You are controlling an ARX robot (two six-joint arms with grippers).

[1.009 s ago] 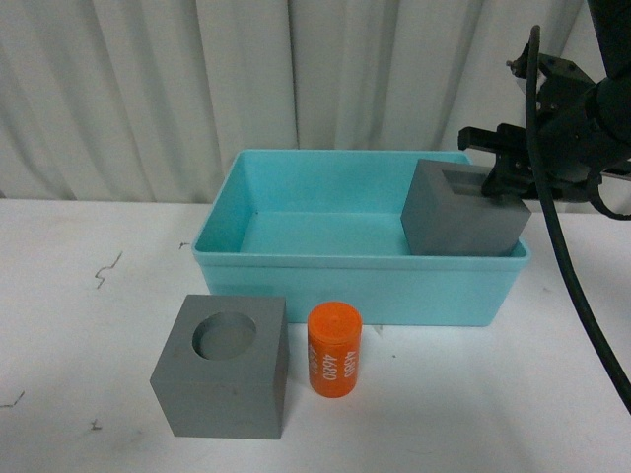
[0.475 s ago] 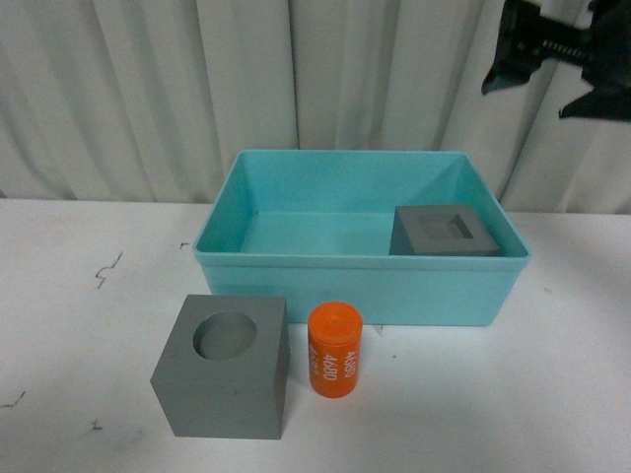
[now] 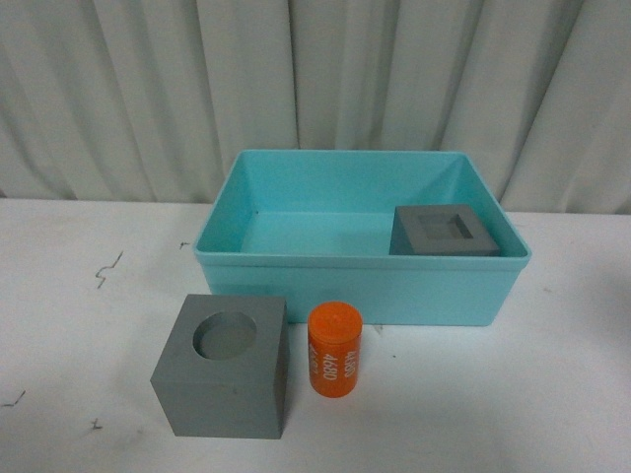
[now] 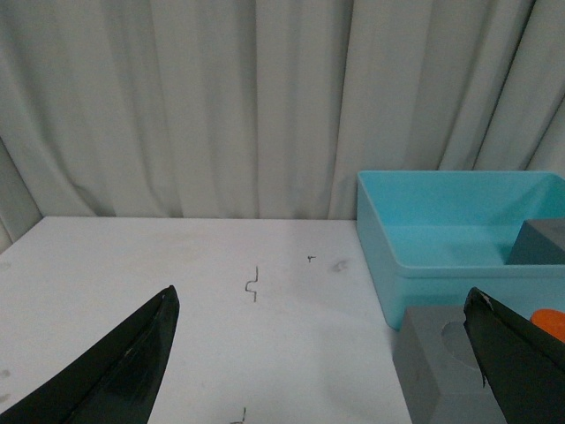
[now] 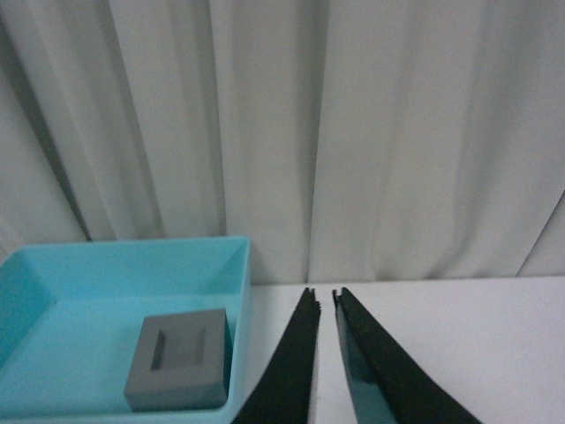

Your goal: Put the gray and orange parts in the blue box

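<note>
The blue box (image 3: 360,286) stands at the middle back of the table. A gray cube with a square recess (image 3: 443,231) rests inside it at the right end, also seen in the right wrist view (image 5: 178,358). In front of the box stand a gray cube with a round recess (image 3: 224,377) and an orange cylinder with white digits (image 3: 334,350). Neither arm shows in the front view. My left gripper (image 4: 322,340) is open, left of the round-recess cube (image 4: 441,371). My right gripper (image 5: 322,296) is shut and empty over bare table, right of the box (image 5: 132,265).
White curtains (image 3: 315,79) hang behind the table. The white tabletop (image 3: 79,296) carries a few small dark marks (image 3: 106,269) at the left. Bare table lies left and right of the box.
The right arm let go of the square-recess cube, which now rests in the box. It then rose and left the front view.
</note>
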